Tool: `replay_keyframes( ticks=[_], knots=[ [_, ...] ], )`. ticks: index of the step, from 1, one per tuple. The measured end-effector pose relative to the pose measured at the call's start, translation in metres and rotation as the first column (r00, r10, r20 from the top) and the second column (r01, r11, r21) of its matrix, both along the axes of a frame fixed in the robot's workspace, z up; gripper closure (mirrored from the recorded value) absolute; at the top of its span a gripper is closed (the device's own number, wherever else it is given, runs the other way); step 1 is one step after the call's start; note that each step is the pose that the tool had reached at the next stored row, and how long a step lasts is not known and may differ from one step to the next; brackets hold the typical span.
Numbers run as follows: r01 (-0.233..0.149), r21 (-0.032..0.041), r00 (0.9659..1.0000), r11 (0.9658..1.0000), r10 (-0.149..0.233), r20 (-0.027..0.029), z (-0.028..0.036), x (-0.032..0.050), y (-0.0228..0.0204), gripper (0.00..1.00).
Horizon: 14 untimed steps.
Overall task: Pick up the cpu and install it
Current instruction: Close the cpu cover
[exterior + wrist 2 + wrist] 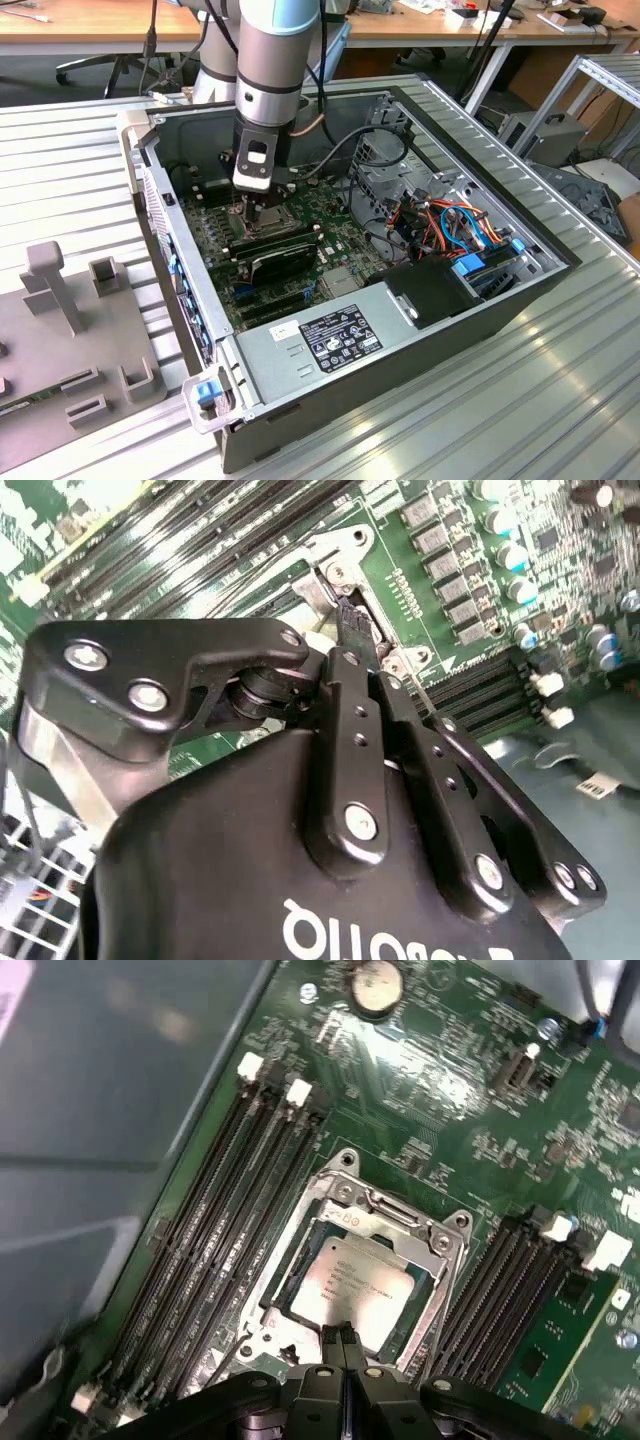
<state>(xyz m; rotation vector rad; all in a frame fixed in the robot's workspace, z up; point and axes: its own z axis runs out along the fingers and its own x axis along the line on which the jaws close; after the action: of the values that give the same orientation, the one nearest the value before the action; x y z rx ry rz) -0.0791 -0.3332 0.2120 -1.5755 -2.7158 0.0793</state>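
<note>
The cpu (365, 1282), a small flat square with a dull silver top, lies flat inside the metal socket frame (392, 1217) on the green motherboard (440, 1110). My gripper (343, 1345) is shut, its two black fingertips pressed together with nothing between them, right at the cpu's edge. In the second wrist view the gripper (352, 615) comes to a point over the socket frame (335, 555). In the exterior view the gripper (248, 212) reaches down into the open computer case (300, 405), over the middle of the board.
Long black memory slots (210, 1250) flank the socket on both sides. A grey power supply (320, 340), a black box (430, 290) and coloured cables (455, 225) fill the case toward the exterior view's right. A grey fixture plate (60, 300) lies on the exterior view's left.
</note>
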Motion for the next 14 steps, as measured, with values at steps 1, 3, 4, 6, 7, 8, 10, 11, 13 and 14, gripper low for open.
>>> replay_keyframes(
  ticks=[1,3,4,6,7,8,10,11,13,14],
  knots=[
    [-0.024,0.0000,0.9997,0.9997,0.024,0.0000,0.0000,0.0000,0.0000,0.89],
    [-0.061,-0.0001,0.9981,0.9981,0.061,0.0000,0.0000,0.0000,0.0000,0.89],
    [-0.079,0.0000,0.9968,0.9968,0.079,0.0000,-0.0001,0.0000,0.0000,0.89],
    [-0.149,0.0000,0.9889,0.9889,0.149,0.0000,-0.0002,0.0000,0.0000,0.89],
    [-0.168,0.0000,0.9859,0.9859,0.168,0.0000,-0.0002,0.0000,0.0000,0.89],
    [-0.185,0.0000,0.9828,0.9828,0.185,0.0000,-0.0002,0.0000,0.0000,0.89],
    [-0.254,0.0000,0.9671,0.9671,0.254,0.0000,-0.0002,0.0000,0.0000,0.89],
    [-0.291,0.0000,0.9567,0.9567,0.291,0.0001,-0.0003,0.0000,0.0000,0.89],
    [-0.325,0.0000,0.9458,0.9458,0.325,0.0001,-0.0003,0.0000,0.0000,0.89],
    [-0.353,0.0001,0.9354,0.9354,0.353,0.0002,-0.0004,0.0000,0.0000,0.89]
  ],
)
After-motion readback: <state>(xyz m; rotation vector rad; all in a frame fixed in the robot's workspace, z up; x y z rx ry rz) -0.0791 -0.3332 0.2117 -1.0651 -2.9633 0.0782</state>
